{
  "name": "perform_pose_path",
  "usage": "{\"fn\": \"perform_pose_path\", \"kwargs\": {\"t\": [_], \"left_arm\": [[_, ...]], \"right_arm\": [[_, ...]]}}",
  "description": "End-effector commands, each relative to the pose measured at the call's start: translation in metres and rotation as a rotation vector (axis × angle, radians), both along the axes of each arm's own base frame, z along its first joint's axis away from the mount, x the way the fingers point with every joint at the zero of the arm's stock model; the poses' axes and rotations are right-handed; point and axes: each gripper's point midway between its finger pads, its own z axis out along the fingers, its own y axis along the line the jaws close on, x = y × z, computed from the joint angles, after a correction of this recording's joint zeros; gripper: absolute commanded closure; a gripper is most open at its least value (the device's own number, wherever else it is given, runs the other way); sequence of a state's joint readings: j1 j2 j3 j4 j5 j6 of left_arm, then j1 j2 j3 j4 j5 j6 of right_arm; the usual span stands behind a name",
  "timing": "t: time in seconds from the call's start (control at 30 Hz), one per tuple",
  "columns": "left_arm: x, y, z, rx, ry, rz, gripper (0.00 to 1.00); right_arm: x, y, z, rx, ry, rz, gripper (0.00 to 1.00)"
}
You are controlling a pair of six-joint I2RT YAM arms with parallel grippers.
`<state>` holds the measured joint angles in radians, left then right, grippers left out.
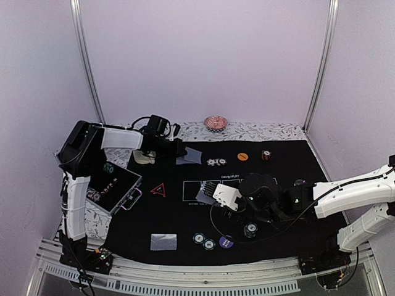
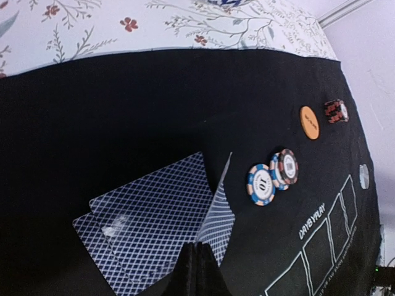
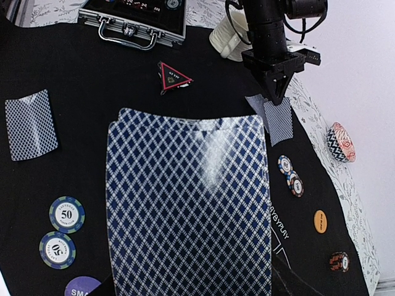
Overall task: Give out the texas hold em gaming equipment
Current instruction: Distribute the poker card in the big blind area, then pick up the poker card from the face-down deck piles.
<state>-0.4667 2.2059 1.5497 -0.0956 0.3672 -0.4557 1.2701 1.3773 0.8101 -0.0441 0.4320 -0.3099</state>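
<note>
My left gripper (image 2: 198, 246) is shut on one blue-backed playing card (image 2: 217, 213), held on edge and tilted just above two cards (image 2: 145, 225) lying face down at the back left of the black mat (image 1: 296, 160). Over the middle of the mat, my right gripper (image 1: 226, 198) holds a deck of cards (image 3: 188, 209). That deck fills the right wrist view and hides the fingers. Three chips (image 2: 271, 176), an orange button (image 2: 309, 122) and a small chip stack (image 2: 336, 111) lie to the right of the dealt cards. A red-outlined triangle (image 1: 158, 190) lies at mid-left.
An open chip case (image 1: 114, 188) sits at the left mat edge, with a cream mug (image 1: 143, 157) behind it. A pink dish (image 1: 215, 123) stands on the floral cloth at the back. Near the front lie another card pile (image 1: 163, 242), two chips (image 1: 204, 241), a purple button (image 1: 226, 242) and a chip stack (image 1: 250, 230).
</note>
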Motion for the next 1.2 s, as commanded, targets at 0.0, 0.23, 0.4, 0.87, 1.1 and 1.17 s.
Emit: {"fn": "perform_pose_path", "kwargs": {"t": [0.0, 0.23, 0.4, 0.87, 1.1, 1.17], "left_arm": [[0.012, 0.005, 0.002, -0.002, -0.005, 0.02, 1.0], [0.023, 0.012, -0.008, 0.031, -0.007, 0.051, 1.0], [0.02, 0.013, -0.012, 0.052, 0.013, 0.034, 0.8], [-0.071, -0.009, 0.159, -0.05, -0.318, -0.06, 0.33], [-0.204, -0.034, 0.196, -0.248, -0.307, -0.313, 0.23], [-0.231, -0.03, 0.19, -0.265, -0.275, -0.34, 0.21]], "right_arm": [[0.001, -0.001, 0.015, 0.043, -0.003, -0.012, 0.45], [0.001, 0.002, 0.021, 0.05, -0.001, -0.007, 0.45], [0.001, -0.001, 0.025, 0.055, 0.002, -0.012, 0.45], [0.003, 0.002, 0.035, 0.056, -0.014, -0.027, 0.44], [-0.004, 0.014, 0.036, 0.052, -0.031, -0.003, 0.44], [-0.005, 0.017, 0.036, 0.051, -0.034, 0.005, 0.44]]}}
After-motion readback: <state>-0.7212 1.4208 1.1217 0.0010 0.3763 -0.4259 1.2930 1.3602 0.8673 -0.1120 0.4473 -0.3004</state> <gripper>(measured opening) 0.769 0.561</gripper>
